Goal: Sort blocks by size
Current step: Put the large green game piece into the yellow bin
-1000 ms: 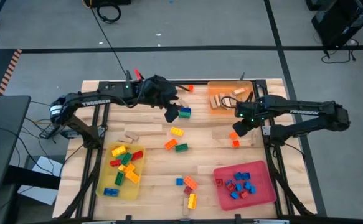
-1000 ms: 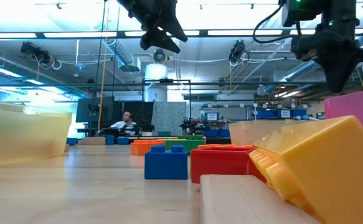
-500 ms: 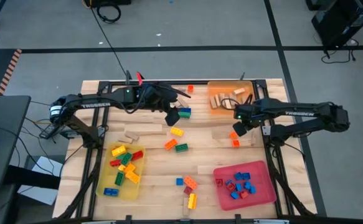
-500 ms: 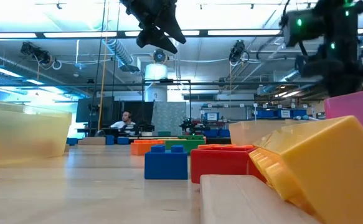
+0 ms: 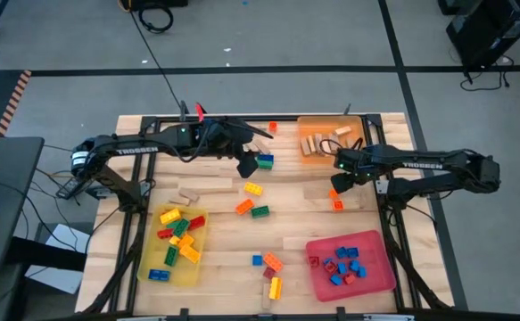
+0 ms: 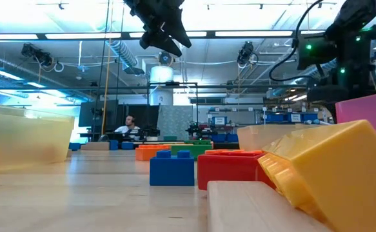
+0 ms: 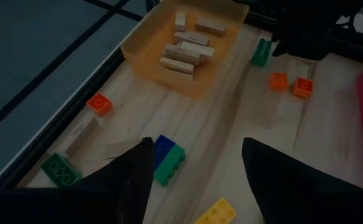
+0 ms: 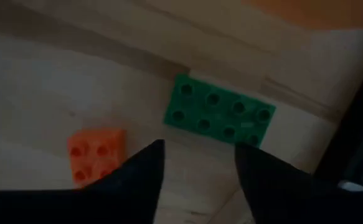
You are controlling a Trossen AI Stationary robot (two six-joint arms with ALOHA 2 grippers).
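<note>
Loose blocks lie scattered on the wooden table. My right gripper (image 5: 338, 185) points down at the right side, open and close over the table. Beyond its fingertips (image 8: 197, 152) lie a flat green block (image 8: 218, 118) and a small orange block (image 8: 94, 155); nothing is between the fingers. My left gripper (image 5: 244, 168) hangs open high above the table's far middle (image 6: 165, 38). A joined blue and green block (image 7: 169, 158) lies below it, next to a yellow block (image 7: 215, 211).
An orange tray (image 5: 329, 138) with wooden pieces stands at the far right. A yellow tray (image 5: 175, 245) with mixed blocks is at the near left, a red tray (image 5: 350, 265) with blue and red blocks at the near right. More blocks (image 5: 268, 272) lie near the front middle.
My right gripper has sunk toward the table and drifted a little toward the table's left edge, over the orange and green blocks. My left gripper has turned a little while staying where it was. No block has moved.
</note>
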